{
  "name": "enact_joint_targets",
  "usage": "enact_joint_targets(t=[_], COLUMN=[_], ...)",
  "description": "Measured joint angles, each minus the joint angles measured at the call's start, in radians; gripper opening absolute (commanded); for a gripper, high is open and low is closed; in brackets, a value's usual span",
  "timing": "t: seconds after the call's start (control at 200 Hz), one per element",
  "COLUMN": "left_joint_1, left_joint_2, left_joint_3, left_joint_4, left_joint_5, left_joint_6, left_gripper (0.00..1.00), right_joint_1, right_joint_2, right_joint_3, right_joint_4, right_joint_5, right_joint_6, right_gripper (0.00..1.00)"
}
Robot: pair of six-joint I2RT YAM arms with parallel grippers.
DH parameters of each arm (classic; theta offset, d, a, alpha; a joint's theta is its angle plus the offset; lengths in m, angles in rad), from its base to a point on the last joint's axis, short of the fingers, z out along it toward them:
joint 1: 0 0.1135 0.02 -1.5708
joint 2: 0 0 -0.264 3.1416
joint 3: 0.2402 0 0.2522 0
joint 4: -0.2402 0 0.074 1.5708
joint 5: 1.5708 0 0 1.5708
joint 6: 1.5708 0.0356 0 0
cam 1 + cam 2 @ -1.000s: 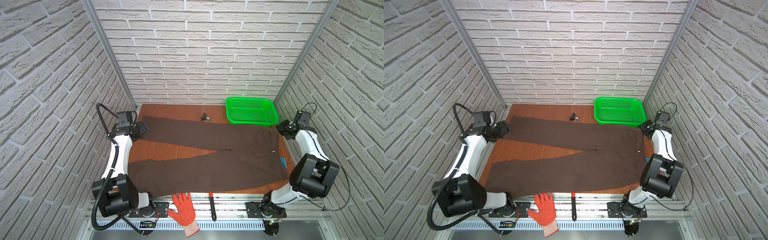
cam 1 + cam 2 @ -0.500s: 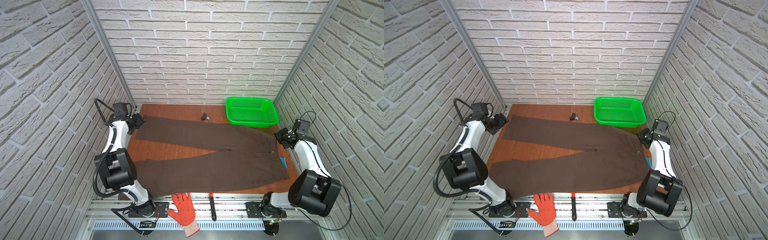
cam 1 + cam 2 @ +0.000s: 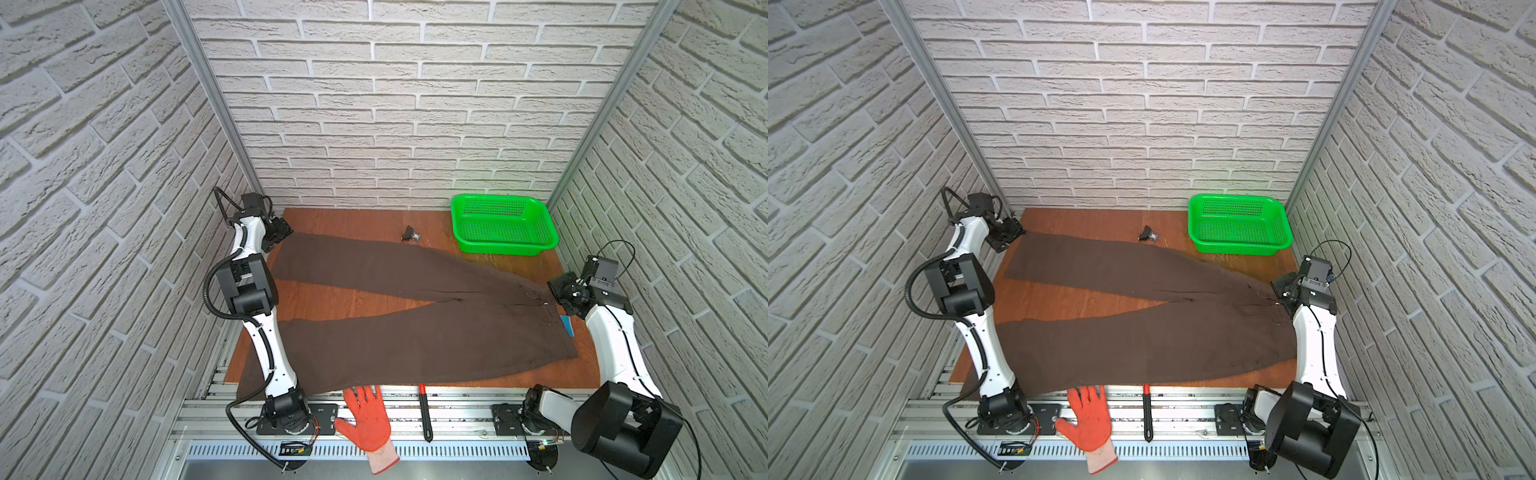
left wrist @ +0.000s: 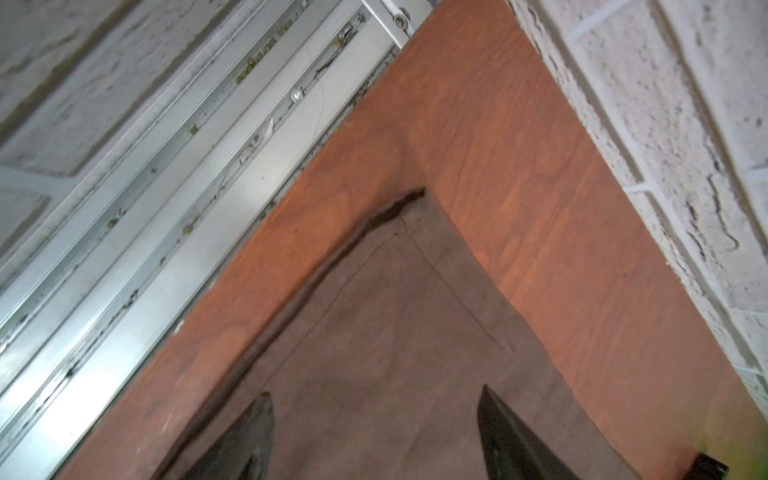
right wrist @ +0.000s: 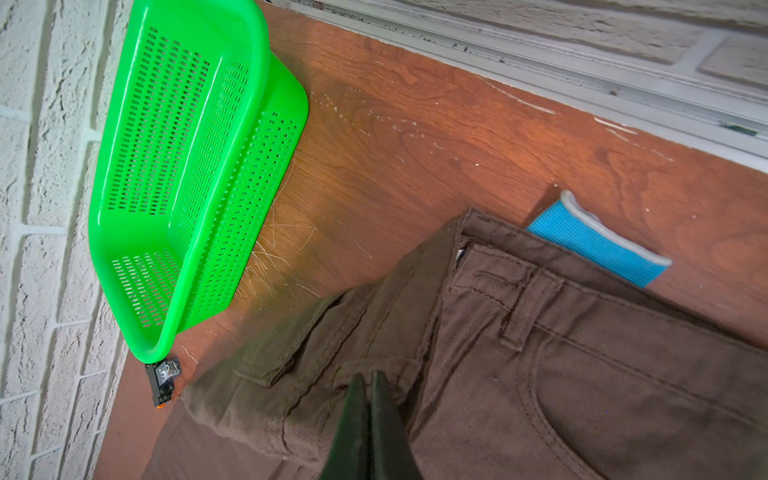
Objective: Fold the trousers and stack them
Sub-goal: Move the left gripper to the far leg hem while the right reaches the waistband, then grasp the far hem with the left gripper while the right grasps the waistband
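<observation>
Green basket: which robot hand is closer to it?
Right. The right gripper is at the waistband end of the trousers, just in front of the green basket. The left gripper is over the far leg's hem, across the table.

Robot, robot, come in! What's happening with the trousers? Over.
Left gripper open over far leg hem. Right gripper shut at waist. Trouser legs flat, far side of waist bunched. Blue-cuffed glove tucked under waistband.
</observation>
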Motion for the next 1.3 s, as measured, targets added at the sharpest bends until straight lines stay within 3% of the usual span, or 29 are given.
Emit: enact_joint_targets(t=[0.25, 0.55, 0.795, 1.055, 1.3], left_joint_1=[-0.009, -0.009, -0.010, -0.021, -0.039], left_joint_2=[0.272, 0.357, 0.386, 0.402, 0.406], left_joint_3=[0.409, 0.438, 0.464, 0.475, 0.473], left_joint_4=[-0.068, -0.049, 0.000, 0.029, 0.024], left_joint_5=[-0.002, 0.041, 0.044, 0.041, 0.033], left_joint_6=[0.042, 0.032, 0.009, -0.005, -0.008], left_gripper=[0.67, 0.65, 0.56, 0.35, 0.03], right_joint_1=[0.005, 0.006, 0.006, 0.006, 0.006], right_joint_2=[-0.013, -0.050, -0.050, -0.050, -0.050], right_joint_3=[-0.020, -0.024, -0.024, -0.024, -0.024], right_joint_4=[-0.021, -0.059, -0.059, -0.059, -0.059], right_joint_5=[-0.017, -0.026, -0.043, -0.047, -0.047], right_joint_6=[-0.003, -0.020, -0.024, -0.027, -0.034], right_gripper=[0.05, 0.05, 0.05, 0.05, 0.05])
